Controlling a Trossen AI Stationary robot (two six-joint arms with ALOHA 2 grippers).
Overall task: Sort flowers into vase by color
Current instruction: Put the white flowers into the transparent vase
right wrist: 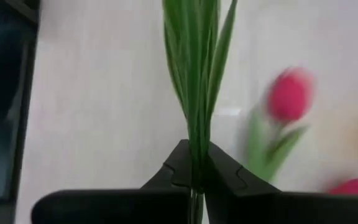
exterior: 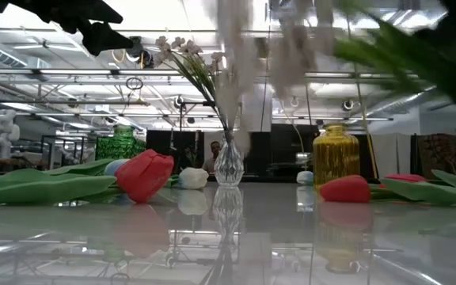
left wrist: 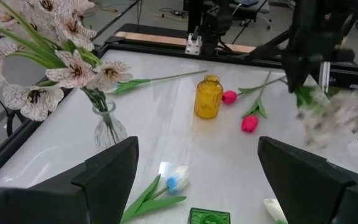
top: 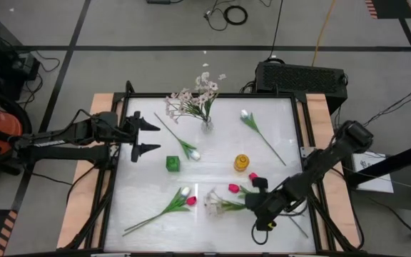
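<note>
At the near edge of the glossy white bench (top: 148,200), the right hand (right wrist: 194,180) pinches the thin green stems of a bushy pale spray (top: 216,203), lifted and blurred. Just beside it lie two magenta tulips (top: 234,188) with smooth, rounded heads. A white tulip and a pink tulip (top: 190,200) lie leftward. Mid-bench stand a green square glass vase and a ribbed yellow glass bottle (top: 242,163). The left hand (top: 148,135) hovers spread wide. Farther back, a clear glass vase (top: 207,126) holds pale blossoms (top: 195,100).
</note>
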